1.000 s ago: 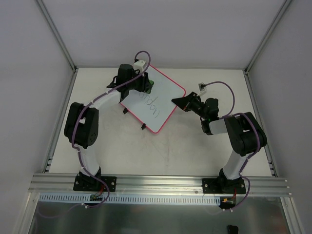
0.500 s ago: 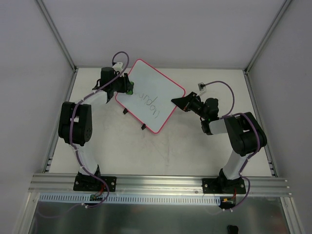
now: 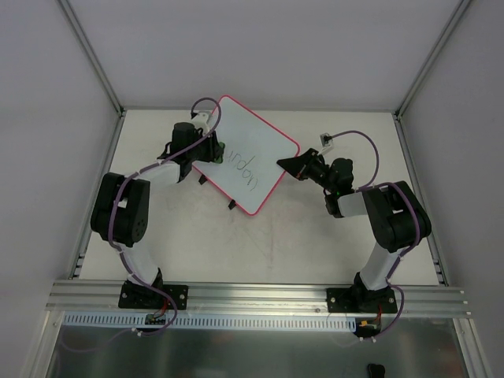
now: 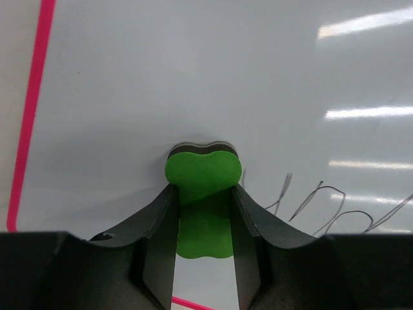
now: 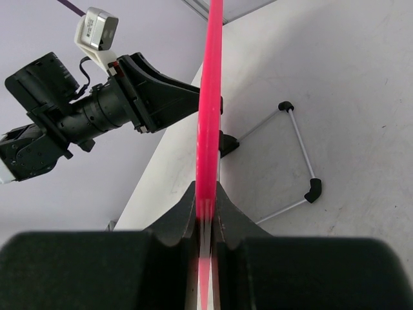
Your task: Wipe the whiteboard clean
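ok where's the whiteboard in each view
top external: whiteboard tilted, upper centre.
left wrist: fills most of the picture, behind the green eraser.
right wrist: edge-on, a pink vertical strip clamped in the right claw.
shared landmark: the pink frame.

Black-jointed white arms [image 3: 142, 256] carry thin purple cables [image 3: 364, 135].
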Robot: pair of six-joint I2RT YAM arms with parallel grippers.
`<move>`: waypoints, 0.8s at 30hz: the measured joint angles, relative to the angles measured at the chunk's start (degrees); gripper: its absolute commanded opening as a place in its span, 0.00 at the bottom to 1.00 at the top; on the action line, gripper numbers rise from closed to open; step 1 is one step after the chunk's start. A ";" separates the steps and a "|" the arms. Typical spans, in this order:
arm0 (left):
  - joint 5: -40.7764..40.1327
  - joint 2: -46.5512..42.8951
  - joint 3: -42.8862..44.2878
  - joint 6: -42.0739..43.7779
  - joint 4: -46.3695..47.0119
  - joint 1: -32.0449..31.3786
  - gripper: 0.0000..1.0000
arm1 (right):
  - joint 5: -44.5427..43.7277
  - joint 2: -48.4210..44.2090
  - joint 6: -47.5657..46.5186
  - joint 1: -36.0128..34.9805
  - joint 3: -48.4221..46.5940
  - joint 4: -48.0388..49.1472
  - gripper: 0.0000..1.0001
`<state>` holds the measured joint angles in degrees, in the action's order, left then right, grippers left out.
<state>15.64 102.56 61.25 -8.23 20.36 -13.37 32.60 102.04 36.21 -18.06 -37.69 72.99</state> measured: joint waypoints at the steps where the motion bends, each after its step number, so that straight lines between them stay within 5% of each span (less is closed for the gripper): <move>1: -0.44 -0.31 -0.02 0.09 0.04 -0.87 0.00 | -0.02 0.00 0.00 0.02 0.00 -0.04 0.00; 24: -11.69 -2.73 0.09 3.63 2.36 -22.38 0.00 | -0.20 0.94 0.37 0.72 -0.37 -0.94 0.00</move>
<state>3.95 99.83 61.34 -4.60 22.72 -35.75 32.40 102.98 36.58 -17.34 -38.06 72.05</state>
